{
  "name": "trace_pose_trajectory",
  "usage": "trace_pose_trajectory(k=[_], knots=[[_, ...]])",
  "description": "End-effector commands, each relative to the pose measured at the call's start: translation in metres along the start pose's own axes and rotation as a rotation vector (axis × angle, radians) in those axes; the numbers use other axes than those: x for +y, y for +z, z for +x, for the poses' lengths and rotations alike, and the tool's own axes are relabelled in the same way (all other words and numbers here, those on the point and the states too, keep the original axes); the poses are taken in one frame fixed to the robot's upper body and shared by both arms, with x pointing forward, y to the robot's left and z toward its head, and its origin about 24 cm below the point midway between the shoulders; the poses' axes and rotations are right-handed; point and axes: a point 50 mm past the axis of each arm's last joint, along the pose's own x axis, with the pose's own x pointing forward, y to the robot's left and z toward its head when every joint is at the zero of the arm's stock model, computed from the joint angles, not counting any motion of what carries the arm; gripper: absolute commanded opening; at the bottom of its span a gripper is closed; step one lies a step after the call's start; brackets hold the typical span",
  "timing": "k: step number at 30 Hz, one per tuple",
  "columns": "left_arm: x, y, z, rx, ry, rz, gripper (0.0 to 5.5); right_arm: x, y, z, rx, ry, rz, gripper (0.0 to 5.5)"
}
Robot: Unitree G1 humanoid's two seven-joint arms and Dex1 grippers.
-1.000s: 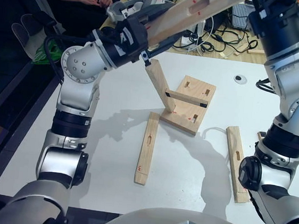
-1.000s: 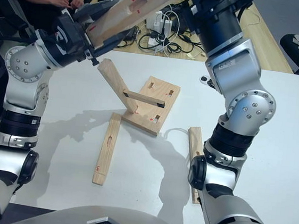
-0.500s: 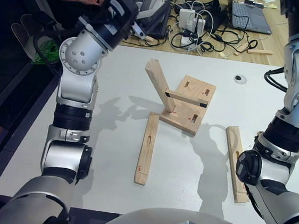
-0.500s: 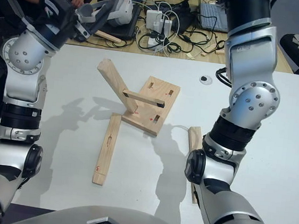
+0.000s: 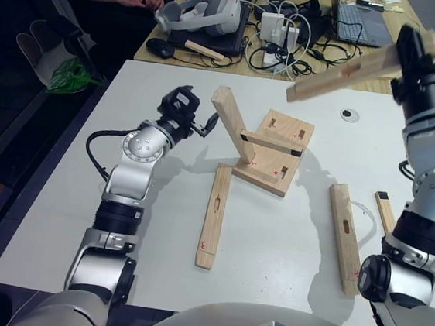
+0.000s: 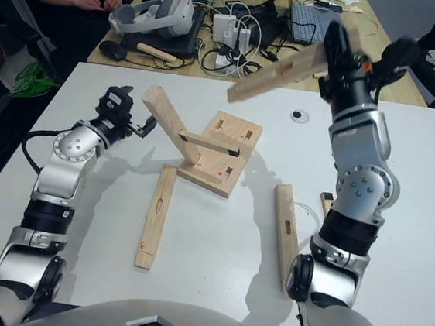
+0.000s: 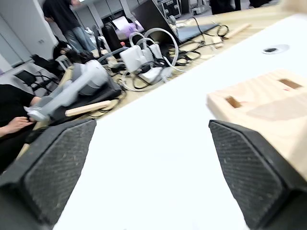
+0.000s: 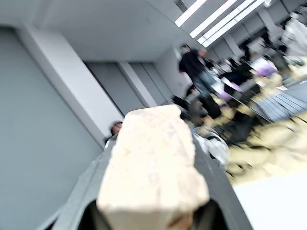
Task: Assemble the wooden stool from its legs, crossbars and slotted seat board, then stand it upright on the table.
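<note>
The slotted seat board point(image 5: 279, 155) lies flat mid-table, with one leg point(image 5: 231, 118) standing tilted out of it and a dark-ended crossbar point(image 5: 270, 143) joined to that leg. My left gripper point(image 5: 200, 123) is low over the table just left of that leg, open, holding nothing. Its pads point(image 7: 53, 168) frame bare table in the left wrist view. My right gripper point(image 5: 415, 61) is raised at the back right, shut on a long wooden leg point(image 5: 342, 72) that points left above the board; the leg's end point(image 8: 152, 158) shows in the right wrist view.
A loose slotted leg point(image 5: 212, 225) lies in front of the board and another point(image 5: 344, 237) at the right. A short crossbar point(image 5: 386, 213) and a white cord lie near the right edge. A grommet point(image 5: 350, 115) sits at the back. A cluttered desk point(image 5: 278, 29) stands behind.
Both arms came down from high overhead. The left gripper let go of the long leg and dropped beside the standing leg. The right gripper keeps the long leg, now lower.
</note>
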Motion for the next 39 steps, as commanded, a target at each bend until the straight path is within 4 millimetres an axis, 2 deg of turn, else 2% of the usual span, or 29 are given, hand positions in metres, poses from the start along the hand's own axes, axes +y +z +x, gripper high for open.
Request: trace_pose_trajectory(k=[1,5,8,11,21,29,33,39], knots=[[-0.017,-0.002,-0.004,0.023,-0.074,-0.017,4.34,-0.021,-0.023,-0.032,0.142,-0.059,-0.005,1.0],[-0.039,-0.001,-0.009,0.02,-0.202,-0.08,4.34,-0.03,-0.03,-0.058,0.227,-0.082,0.036,1.0],[-0.059,-0.001,-0.015,0.049,-0.307,-0.156,4.34,-0.03,-0.03,-0.065,0.251,-0.089,0.055,1.0],[-0.067,-0.002,-0.019,0.075,-0.334,-0.226,4.34,-0.028,-0.032,-0.068,0.283,-0.097,0.036,1.0],[-0.06,-0.003,-0.018,0.092,-0.277,-0.229,4.34,-0.052,-0.011,-0.069,0.268,-0.176,-0.099,1.0],[-0.056,0.001,-0.015,0.066,-0.217,-0.242,4.34,-0.063,-0.02,-0.067,0.359,-0.202,-0.256,1.0],[-0.05,0.003,-0.011,0.052,-0.177,-0.242,4.34,-0.059,-0.026,-0.05,0.454,-0.161,-0.315,1.0],[-0.053,0.007,-0.006,0.032,-0.165,-0.252,4.34,-0.071,-0.046,-0.048,0.613,-0.081,-0.32,1.0]])
